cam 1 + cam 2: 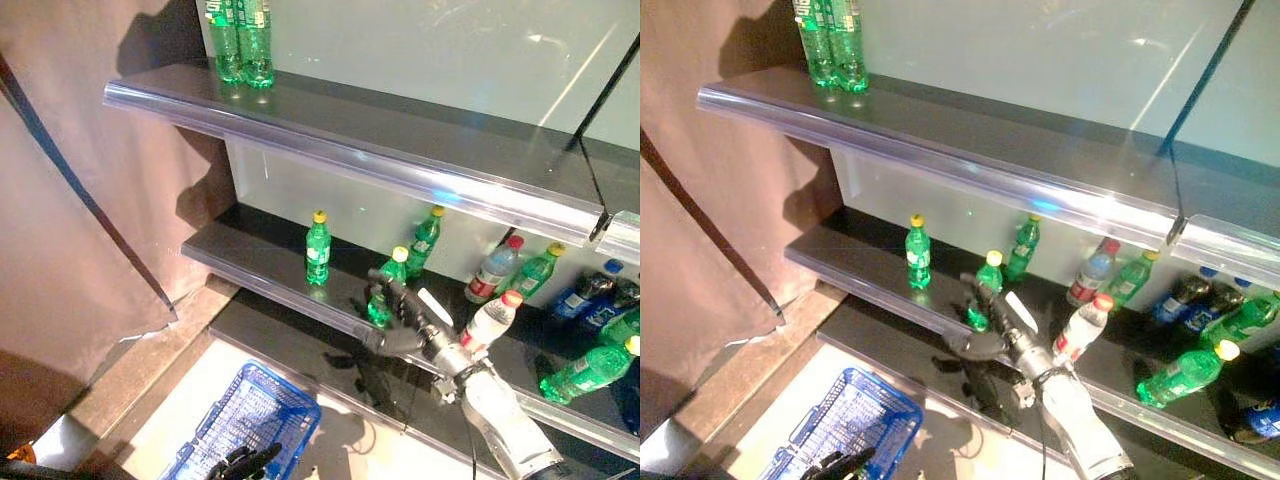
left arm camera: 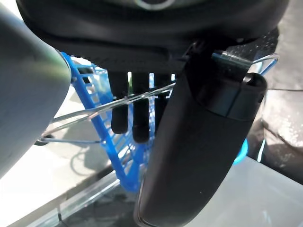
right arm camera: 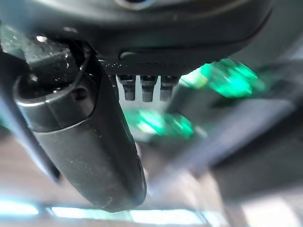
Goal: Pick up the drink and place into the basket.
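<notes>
Apparently unclasped, right hand [image 1: 400,310] spread beside green, pale-yellow-capped drink [image 1: 384,290]; shelf-standing

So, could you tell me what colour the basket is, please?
Blue, clearest in the left eye view: basket.

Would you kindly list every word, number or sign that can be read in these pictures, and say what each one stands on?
None can be read.
Green bottles on the middle shelf: white labels, print too small.
Red-capped bottle: label blurred.
Blue-labelled bottles: print blurred.
Blue basket: no print shows.
</notes>
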`<state>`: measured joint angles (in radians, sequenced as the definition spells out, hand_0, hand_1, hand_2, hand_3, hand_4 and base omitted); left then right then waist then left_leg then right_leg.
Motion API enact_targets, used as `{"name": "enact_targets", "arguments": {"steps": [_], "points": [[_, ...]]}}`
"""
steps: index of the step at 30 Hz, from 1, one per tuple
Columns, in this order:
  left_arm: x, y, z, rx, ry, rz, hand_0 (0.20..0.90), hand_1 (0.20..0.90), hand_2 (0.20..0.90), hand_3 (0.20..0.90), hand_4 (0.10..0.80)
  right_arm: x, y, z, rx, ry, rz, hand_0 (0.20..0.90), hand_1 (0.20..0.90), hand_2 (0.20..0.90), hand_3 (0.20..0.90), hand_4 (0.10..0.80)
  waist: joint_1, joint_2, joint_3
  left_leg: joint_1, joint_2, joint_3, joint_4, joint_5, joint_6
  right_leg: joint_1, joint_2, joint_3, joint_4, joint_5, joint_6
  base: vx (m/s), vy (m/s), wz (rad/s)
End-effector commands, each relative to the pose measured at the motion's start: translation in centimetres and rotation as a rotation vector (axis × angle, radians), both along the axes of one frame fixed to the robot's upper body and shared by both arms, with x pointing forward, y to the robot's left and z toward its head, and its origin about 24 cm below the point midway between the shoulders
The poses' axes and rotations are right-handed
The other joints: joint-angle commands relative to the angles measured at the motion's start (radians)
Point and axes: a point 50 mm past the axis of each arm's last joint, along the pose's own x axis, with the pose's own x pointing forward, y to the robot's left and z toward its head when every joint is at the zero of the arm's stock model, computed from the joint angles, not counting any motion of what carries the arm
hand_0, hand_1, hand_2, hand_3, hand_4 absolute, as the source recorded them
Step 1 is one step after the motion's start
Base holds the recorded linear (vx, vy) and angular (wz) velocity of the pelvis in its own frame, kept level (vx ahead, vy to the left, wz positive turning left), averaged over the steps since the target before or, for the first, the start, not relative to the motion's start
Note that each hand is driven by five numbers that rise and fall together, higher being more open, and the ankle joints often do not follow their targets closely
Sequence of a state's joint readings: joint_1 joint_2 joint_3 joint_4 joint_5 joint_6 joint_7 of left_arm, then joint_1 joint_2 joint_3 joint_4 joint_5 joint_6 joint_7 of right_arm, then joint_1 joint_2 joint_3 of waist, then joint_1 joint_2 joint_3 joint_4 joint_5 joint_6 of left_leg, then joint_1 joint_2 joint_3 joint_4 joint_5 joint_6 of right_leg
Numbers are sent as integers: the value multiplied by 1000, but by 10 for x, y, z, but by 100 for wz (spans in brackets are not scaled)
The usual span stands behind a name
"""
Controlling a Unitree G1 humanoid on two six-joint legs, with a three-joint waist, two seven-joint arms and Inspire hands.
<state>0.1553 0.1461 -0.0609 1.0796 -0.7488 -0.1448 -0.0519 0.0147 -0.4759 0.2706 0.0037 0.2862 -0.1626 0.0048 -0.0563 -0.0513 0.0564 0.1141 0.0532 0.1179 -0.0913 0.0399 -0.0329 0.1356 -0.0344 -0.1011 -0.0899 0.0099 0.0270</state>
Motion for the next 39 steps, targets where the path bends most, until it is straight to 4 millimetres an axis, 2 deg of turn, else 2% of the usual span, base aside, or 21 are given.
{"name": "enact_targets", "arguments": {"steps": [1, 5, 13, 16, 24, 27, 30, 34, 39], "points": [[15, -5, 6, 41, -102, -81, 300, 300, 300, 200, 100, 16, -9, 87, 98, -474, -120, 900, 900, 900, 900, 800, 14, 9, -22, 30, 50, 53, 4, -81, -27, -28, -60, -22, 12, 3, 75, 67, 15, -3], [11, -8, 4, 34, -87, -111, 300, 300, 300, 200, 100, 14, -19, 91, 127, -524, -236, 900, 900, 900, 900, 800, 9, 17, -18, 29, 49, 63, 13, -79, -22, -37, -52, -30, 55, -24, 62, 63, 17, -1], [5, -8, 2, 32, -61, -151, 300, 300, 300, 200, 100, 13, -33, 93, 129, -545, -314, 900, 900, 900, 900, 800, 10, 23, 14, -5, 30, 41, 82, -101, -11, -65, -43, -49, 141, -75, 35, 56, 19, 0], [10, -8, 4, 20, -84, -141, 300, 300, 300, 200, 100, 15, -34, 90, 99, -525, -313, 900, 900, 900, 900, 800, 12, 26, 40, -34, 23, 31, 121, -108, -9, -86, -46, -52, 168, -80, 29, -11, 12, 0], [18, -14, 7, 22, -117, -180, 300, 300, 300, 200, 100, 16, -32, 89, 106, -527, -372, 900, 900, 900, 900, 800, 13, 34, 95, -79, 10, 32, 181, -118, 0, -120, -50, -44, 203, -78, 30, -6, 13, 0], [24, -14, 9, 27, -134, -185, 300, 300, 300, 200, 100, 16, -28, 90, 118, -556, -390, 900, 900, 900, 900, 800, 17, 36, 124, -112, 4, 28, 219, -126, 5, -142, -55, -37, 220, -77, 30, -29, 2, 0], [41, -12, 14, 34, -176, -190, 300, 300, 300, 200, 100, 24, -21, 103, 138, -611, -392, 900, 900, 900, 900, 800, 18, 39, 171, -155, -2, 26, 250, -129, 8, -175, -57, -26, 234, -72, 28, -175, 4, 0], [73, -12, 26, 49, -267, -180, 300, 300, 300, 200, 100, 39, -10, 131, 180, -708, -405, 900, 900, 900, 900, 800, 18, 41, 261, -243, -10, 26, 313, -132, 11, -243, -57, -8, 265, -70, 20, -234, -4, -1], [93, -15, 35, 54, -333, -178, 300, 300, 300, 200, 100, 47, -3, 148, 233, -749, -408, 900, 900, 900, 900, 800, 16, 45, 318, -324, -13, 21, 382, -136, 13, -310, -55, 6, 314, -72, 8, -138, -8, -1]]}}
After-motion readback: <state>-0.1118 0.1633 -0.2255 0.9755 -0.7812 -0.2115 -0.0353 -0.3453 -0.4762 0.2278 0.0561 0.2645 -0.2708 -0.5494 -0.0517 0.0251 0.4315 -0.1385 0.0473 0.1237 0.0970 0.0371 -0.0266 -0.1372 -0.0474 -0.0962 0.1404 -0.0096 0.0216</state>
